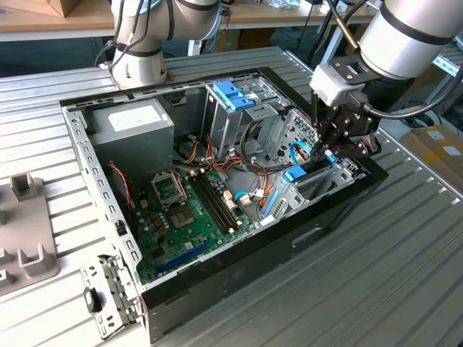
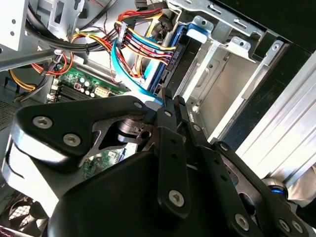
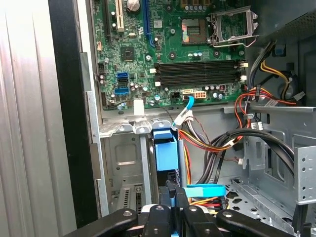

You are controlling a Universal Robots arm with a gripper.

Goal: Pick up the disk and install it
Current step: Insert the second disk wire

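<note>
Exterior view: cables (image 1: pixel 255 196) beside disk (image 1: pixel 298 173)

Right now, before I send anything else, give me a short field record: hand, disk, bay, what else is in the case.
hand: hand down inside the open computer case, at the drive bay on the exterior view's right
hand state: fingers closed together on the disk's edge
disk: disk standing on edge in the bay, blue carrier showing, between metal bay walls
cables: blue cable and coloured wire bundle beside the disk
motherboard: motherboard bare, processor socket open
power supply: grey box in the far corner
</note>
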